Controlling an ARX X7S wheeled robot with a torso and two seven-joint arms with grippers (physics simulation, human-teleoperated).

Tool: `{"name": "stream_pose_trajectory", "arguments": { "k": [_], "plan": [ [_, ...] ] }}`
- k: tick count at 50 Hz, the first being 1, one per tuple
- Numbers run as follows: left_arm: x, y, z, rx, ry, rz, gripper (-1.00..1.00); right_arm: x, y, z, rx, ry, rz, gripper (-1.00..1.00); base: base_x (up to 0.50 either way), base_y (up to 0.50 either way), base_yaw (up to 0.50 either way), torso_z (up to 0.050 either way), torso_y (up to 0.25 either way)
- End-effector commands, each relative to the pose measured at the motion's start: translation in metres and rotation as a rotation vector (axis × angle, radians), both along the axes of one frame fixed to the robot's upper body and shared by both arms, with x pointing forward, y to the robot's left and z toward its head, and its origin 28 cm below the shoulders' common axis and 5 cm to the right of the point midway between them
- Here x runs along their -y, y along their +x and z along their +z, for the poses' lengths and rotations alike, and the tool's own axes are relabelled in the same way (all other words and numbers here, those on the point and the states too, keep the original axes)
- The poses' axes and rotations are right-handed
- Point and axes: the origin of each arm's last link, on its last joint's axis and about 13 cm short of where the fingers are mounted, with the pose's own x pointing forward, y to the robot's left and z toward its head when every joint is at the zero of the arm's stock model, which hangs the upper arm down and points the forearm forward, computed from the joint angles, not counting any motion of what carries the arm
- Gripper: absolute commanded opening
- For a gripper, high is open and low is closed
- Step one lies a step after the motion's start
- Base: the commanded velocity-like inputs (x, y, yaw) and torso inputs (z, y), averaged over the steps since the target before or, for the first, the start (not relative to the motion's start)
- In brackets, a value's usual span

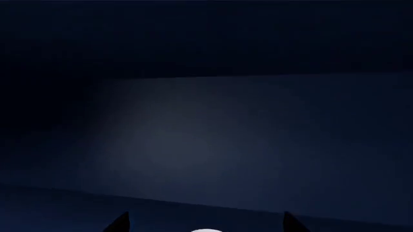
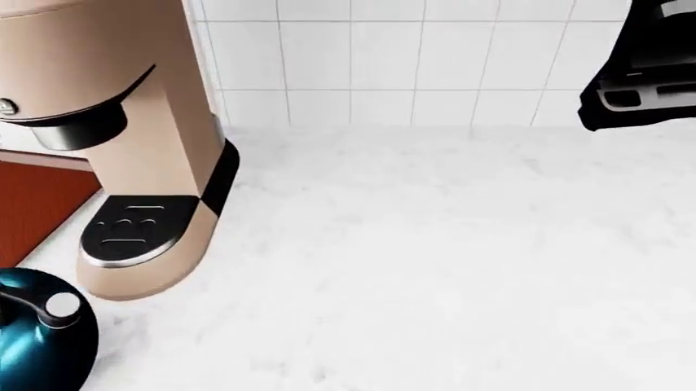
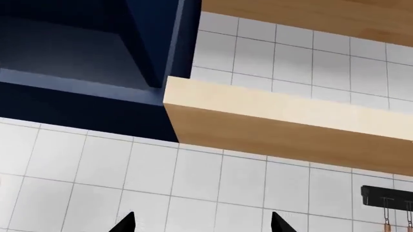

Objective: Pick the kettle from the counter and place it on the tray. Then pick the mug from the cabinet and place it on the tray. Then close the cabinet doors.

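The teal-blue kettle [image 2: 38, 342] shows at the head view's lower left corner, with its black handle and pale knob; its base is cut off. Behind it, a strip of the reddish-brown tray [image 2: 33, 204] lies on the white marble counter [image 2: 435, 261]. In the left wrist view my left gripper [image 1: 206, 223] is open inside a dark navy cabinet [image 1: 213, 140]. A white rounded sliver, apparently the mug [image 1: 206, 230], peeks in between its tips. My right gripper [image 3: 201, 223] is open and empty, facing the tiled wall below the cabinet [image 3: 71, 58].
A tall beige coffee machine [image 2: 120, 147] stands on the counter beside the tray. Light wooden open shelves hang on the wall. A black utensil rack [image 3: 387, 195] is on the tiles. A black body [image 2: 641, 73] crosses the head view's upper right.
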Motion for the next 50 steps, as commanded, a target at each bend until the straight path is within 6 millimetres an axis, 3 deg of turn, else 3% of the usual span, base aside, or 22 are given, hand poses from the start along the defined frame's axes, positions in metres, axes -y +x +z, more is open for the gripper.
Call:
{"name": "stream_pose_trajectory", "arguments": {
  "k": [1,7,13,21,31,32,45,50],
  "plan": [
    [-0.002,0.002,-0.002,-0.017,-0.003,0.008,1.0,0.0,0.002,-0.002,-0.005,0.001,0.002,1.0,0.5,0.0,0.0,0.0,0.0],
    [-0.003,0.005,-0.003,-0.031,-0.009,0.007,1.0,0.0,0.002,-0.003,-0.001,0.0,-0.003,1.0,0.42,0.0,0.0,0.0,0.002],
    [-0.004,0.022,-0.015,-0.121,-0.021,-0.003,1.0,-0.001,0.004,-0.004,-0.002,0.001,-0.006,1.0,0.0,0.0,0.0,0.0,0.002],
    [-0.007,0.053,-0.044,-0.294,-0.059,-0.009,1.0,-0.002,0.009,-0.009,-0.015,0.002,-0.003,1.0,0.0,0.0,0.0,0.0,0.0],
    [-0.007,0.075,-0.076,-0.422,-0.06,-0.016,1.0,-0.002,0.015,-0.014,-0.031,0.007,-0.003,1.0,0.0,0.0,0.0,0.0,0.0],
    [-0.008,0.076,-0.077,-0.424,-0.061,-0.014,-1.0,-0.002,0.015,-0.015,-0.032,0.007,-0.003,1.0,0.0,0.0,0.0,0.0,0.0],
    [-0.01,0.077,-0.077,-0.414,-0.07,-0.001,-1.0,-0.001,0.017,-0.019,-0.042,0.012,-0.003,1.0,0.0,0.0,0.0,0.0,0.0],
    [-0.012,0.074,-0.067,-0.335,-0.066,0.013,-1.0,-0.001,0.017,-0.019,-0.042,0.013,-0.003,1.0,0.0,0.0,0.0,0.0,0.0]
  ]
}}
